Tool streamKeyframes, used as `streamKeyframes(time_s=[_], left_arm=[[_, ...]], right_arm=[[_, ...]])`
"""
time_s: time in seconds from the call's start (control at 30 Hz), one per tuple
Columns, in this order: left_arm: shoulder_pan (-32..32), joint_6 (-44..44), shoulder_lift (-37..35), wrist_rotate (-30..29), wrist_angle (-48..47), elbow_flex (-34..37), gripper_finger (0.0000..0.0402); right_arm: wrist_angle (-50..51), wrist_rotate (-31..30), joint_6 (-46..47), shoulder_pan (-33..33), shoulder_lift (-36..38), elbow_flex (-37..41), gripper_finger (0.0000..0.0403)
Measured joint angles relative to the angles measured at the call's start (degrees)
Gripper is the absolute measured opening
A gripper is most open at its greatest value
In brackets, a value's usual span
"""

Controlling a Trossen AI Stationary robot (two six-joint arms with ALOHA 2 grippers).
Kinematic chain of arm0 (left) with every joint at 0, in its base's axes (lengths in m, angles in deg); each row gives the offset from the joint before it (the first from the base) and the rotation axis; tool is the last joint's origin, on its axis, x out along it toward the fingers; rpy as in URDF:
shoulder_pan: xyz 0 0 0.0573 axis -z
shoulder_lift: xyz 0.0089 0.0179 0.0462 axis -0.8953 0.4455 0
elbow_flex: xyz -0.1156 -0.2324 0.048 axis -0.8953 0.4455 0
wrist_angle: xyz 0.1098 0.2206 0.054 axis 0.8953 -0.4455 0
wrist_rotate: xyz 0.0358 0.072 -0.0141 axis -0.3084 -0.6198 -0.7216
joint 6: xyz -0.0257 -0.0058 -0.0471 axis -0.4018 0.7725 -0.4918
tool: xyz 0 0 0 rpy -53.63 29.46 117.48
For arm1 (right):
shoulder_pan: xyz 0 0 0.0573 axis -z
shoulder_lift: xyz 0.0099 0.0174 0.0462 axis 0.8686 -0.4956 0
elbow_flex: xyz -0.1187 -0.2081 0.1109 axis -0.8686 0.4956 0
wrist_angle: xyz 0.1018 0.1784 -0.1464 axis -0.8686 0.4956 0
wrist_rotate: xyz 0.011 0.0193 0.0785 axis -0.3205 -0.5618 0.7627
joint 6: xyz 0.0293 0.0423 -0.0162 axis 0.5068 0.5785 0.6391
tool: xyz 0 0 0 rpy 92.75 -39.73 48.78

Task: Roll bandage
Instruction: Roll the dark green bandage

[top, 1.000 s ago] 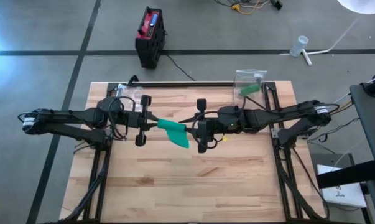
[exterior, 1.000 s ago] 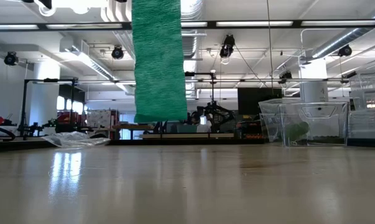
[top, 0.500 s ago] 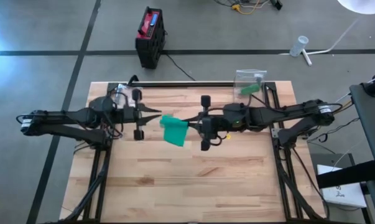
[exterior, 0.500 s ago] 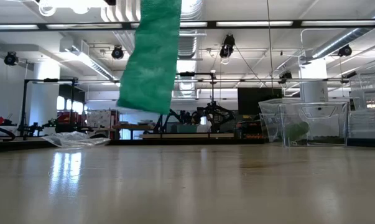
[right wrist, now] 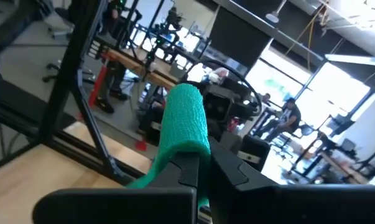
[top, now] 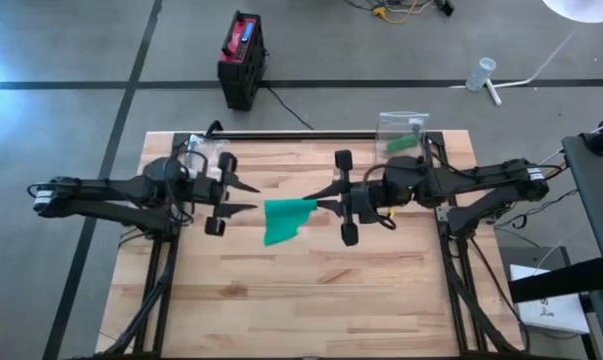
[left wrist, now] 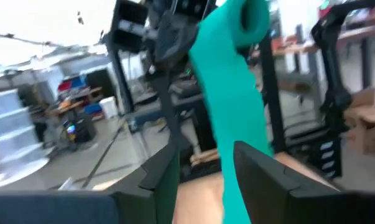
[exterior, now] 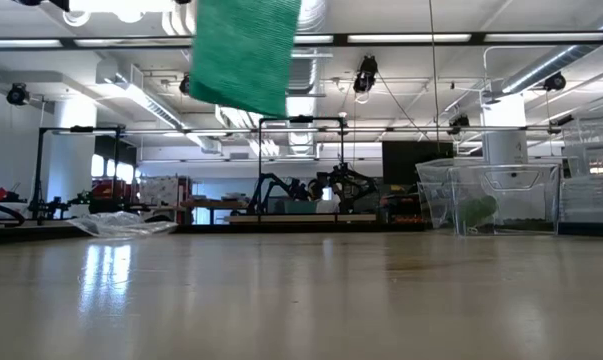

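The green bandage (top: 285, 219) hangs above the middle of the wooden tabletop (top: 311, 300), clear of its surface; in the low view only its lower end (exterior: 245, 50) shows, high above the boards. The right gripper (top: 328, 200) has its fingers (right wrist: 203, 163) pinched tight on the rolled end of the bandage, the loose strip trailing down from there. The left gripper (top: 244, 197) stands just beside the strip on the opposite side, fingers (left wrist: 262, 168) parted narrowly and clear of the cloth; the left wrist view shows the strip (left wrist: 232, 106) hanging beyond them, not between them.

At the far right corner of the tabletop stands a clear plastic container (top: 402, 134) holding a green item; what it is cannot be told. At the far left corner lies a crumpled clear plastic bag (top: 207, 148); contents cannot be told.

Beyond the tabletop, on the floor, sits a red and black case (top: 242, 58).
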Motion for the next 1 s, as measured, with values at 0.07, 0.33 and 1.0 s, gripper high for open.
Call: streamKeyframes(time_s=[0.07, 0.33, 1.0], left_arm=[[0.4, -0.5, 1.9, 0.5, 3.0, 0.0, 0.0147], [0.7, -1.1, 6.6, 0.6, 8.8, 0.0, 0.0149], [0.7, -4.9, 9.8, -6.1, 13.7, 0.0, 0.0225]], right_arm=[[-0.1, -0.2, -0.6, 0.0, 0.0, 0.3, 0.0003], [-1.1, -3.9, -1.4, 0.0, 0.0, 1.4, 0.0002], [-0.8, -9.1, -3.5, 0.2, -0.1, 2.5, 0.0002]])
